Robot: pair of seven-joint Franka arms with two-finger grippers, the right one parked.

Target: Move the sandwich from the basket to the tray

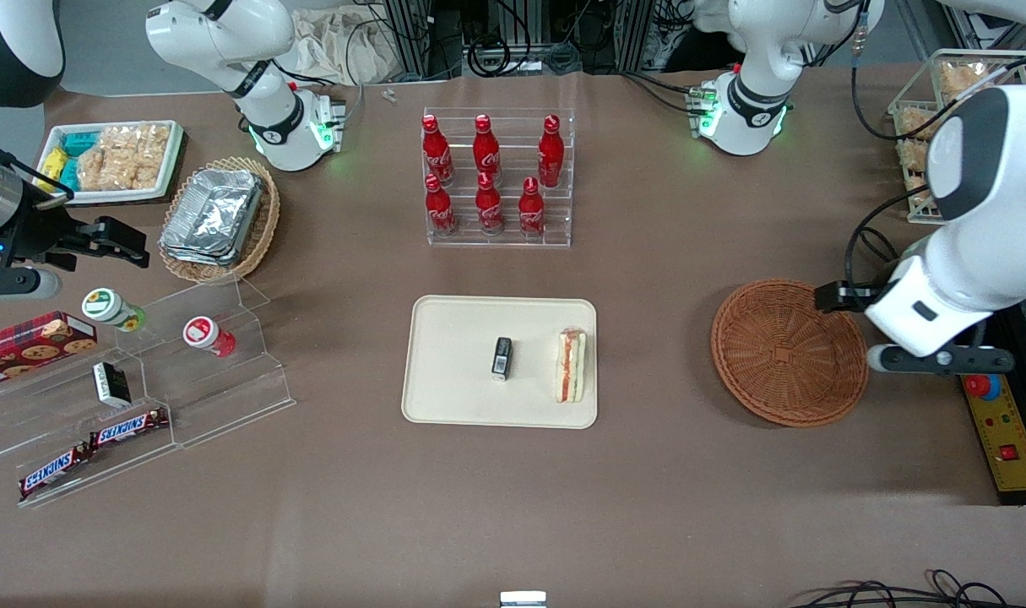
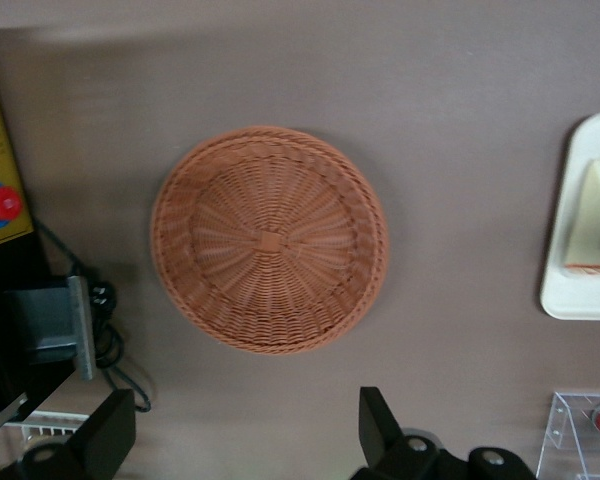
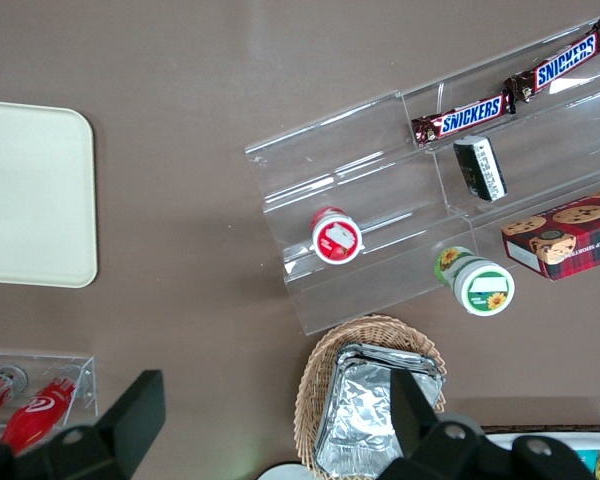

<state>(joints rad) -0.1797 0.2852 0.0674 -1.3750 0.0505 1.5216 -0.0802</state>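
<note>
The sandwich (image 1: 572, 366) lay on the tray (image 1: 453, 355), on edge along the tray's end nearest the working arm, its pink-orange and green filling facing up; the basket (image 1: 788, 352) stood bare of goods, well apart from the tray toward the working arm's end of the table. By that lie the transfer looked complete. The left arm's gripper (image 2: 245, 435) hung above the table just beside the basket, its fingers spread wide and holding nothing. The sandwich looked light and soft, a bread wedge that would crush under a hard pinch, and its clear wrap would likely be slick; I judged the safest hold to be a gentle squeeze across the two flat bread faces near the middle, not on the filling edge or the pointed tip. A small black box (image 1: 502, 357) stood on the tray near the sandwich but apart from it, the one thing close enough to be knocked. Farther from the front camera than the tray stood a clear rack of red bottles (image 1: 487, 173). Toward the parked arm's end lay a lighter wicker basket of foil containers (image 1: 213, 215), a white tray of snack packets (image 1: 116, 160) and clear stepped shelves (image 1: 225, 380) holding Snickers bars (image 1: 128, 427) and small jars. Nothing stood between basket and tray.
</note>
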